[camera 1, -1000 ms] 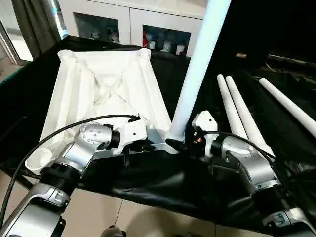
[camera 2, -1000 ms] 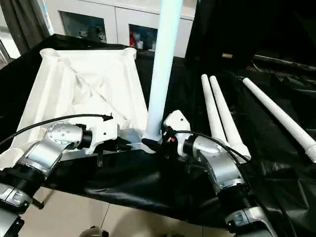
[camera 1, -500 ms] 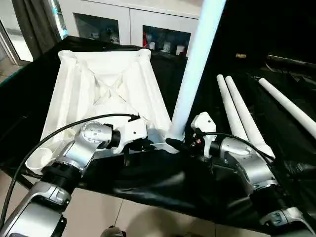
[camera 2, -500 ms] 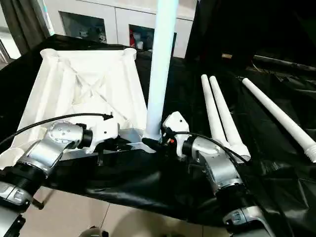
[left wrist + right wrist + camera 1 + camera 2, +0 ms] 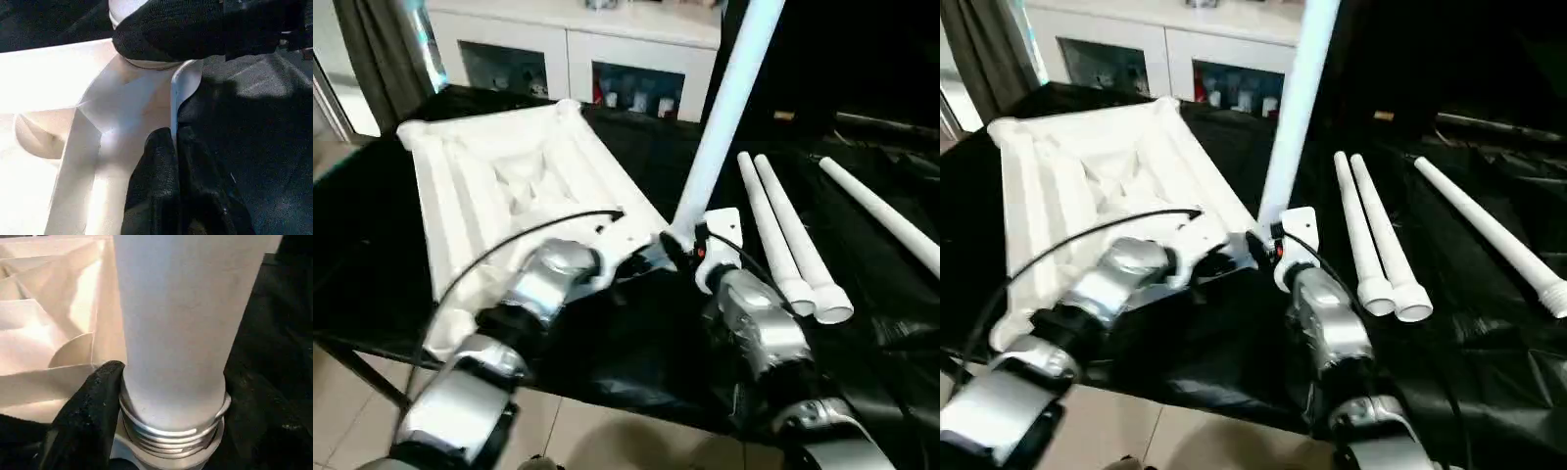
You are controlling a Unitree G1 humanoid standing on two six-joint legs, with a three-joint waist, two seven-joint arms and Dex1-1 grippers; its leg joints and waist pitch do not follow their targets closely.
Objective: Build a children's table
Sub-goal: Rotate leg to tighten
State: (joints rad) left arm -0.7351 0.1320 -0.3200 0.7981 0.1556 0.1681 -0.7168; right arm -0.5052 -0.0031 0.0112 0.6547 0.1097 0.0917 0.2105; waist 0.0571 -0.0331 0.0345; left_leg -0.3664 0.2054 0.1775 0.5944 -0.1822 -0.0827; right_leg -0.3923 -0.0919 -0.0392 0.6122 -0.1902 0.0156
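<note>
A: Where is the tabletop (image 5: 499, 186) now?

B: It lies upside down on the black desk (image 5: 626, 343), ribs up. One leg (image 5: 724, 108) stands in the near corner socket (image 5: 166, 450) on the robot's right side, and it leans a little. In the right wrist view some thread rings are visible above the socket, so I judge the leg is not fully seated.

A: And the tools?

B: The right tool (image 5: 166, 382) is closed around the foot of the leg, one black finger (image 5: 85, 416) on each side, just above the threads. The left tool (image 5: 175, 171) is pinched shut on the thin rim of the tabletop, just beside the same socket.

A: What can go wrong from here?

B: First, cross-threading. If the leg is turned while it is tilted, the threads can bite crooked and jam. Second, the grip is very low and the leg is long, so the top can swing and pull the foot out of the socket, or the smooth tube can slip in the fingers.

A: Does the tabletop stay in place?

B: Only by the left tool, I think. It holds a narrow plastic edge, and if it slides off, the tabletop can turn together with the leg on the smooth cloth. This corner is also near the desk edge.

A: The other legs?

B: Two legs (image 5: 1371, 235) lie side by side on the cloth, and a third leg (image 5: 1489, 235) lies further right, well apart from the arms. A wide move of the right elbow could roll them.
</note>
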